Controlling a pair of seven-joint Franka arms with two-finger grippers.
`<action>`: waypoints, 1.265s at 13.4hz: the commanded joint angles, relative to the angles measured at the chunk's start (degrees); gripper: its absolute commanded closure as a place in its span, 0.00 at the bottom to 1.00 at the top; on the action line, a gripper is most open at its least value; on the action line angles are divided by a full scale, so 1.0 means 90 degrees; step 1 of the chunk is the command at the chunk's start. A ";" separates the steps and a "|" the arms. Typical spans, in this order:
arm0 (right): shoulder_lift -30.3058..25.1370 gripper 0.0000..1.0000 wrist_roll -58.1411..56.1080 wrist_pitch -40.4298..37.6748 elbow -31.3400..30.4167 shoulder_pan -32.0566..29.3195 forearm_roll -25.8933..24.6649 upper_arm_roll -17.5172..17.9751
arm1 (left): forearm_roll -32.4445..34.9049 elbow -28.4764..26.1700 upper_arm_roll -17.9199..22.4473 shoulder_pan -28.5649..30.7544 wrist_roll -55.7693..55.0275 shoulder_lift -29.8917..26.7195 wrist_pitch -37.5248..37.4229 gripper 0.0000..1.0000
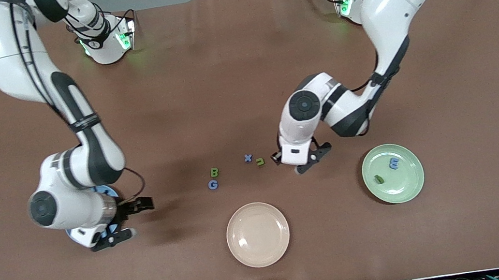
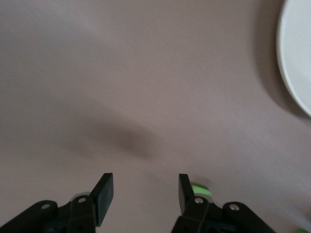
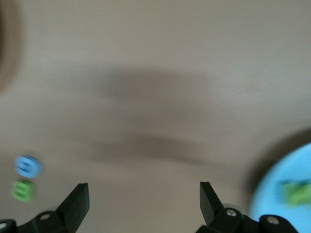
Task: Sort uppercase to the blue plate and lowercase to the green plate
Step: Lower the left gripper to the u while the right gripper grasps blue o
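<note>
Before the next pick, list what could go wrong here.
1. The green B and blue G lie close together, so gripping one may drag the other.
2. The left gripper, open beside the green n and blue x, could knock one aside.
3. The right arm covers most of the blue plate; the open right gripper may disturb the green letter there.

Front view: high camera across table, facing both bases, takes in whole tabletop.
Left wrist view: low over table, past own fingers (image 2: 104,191); plate rim (image 2: 291,63) at edge.
Right wrist view: low; shares G (image 3: 27,166), B (image 3: 22,190) with front view (G (image 1: 213,184), B (image 1: 214,172)).
</note>
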 commanded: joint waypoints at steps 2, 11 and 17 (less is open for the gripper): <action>0.0005 0.00 0.2268 0.0693 -0.0240 0.0945 -0.0123 -0.0096 | -0.0070 0.0538 0.0303 -0.0607 -0.0157 0.0435 0.0263 0.39; 0.0796 0.11 0.4255 0.1760 -0.0240 0.1768 -0.1021 -0.0116 | -0.0011 0.1184 0.1104 -0.1537 0.0115 0.0622 0.0312 0.47; 0.0787 0.35 0.4372 0.1691 -0.0240 0.1953 -0.1060 -0.0116 | -0.0050 0.1184 0.1104 -0.1547 0.0740 0.0680 0.0243 0.47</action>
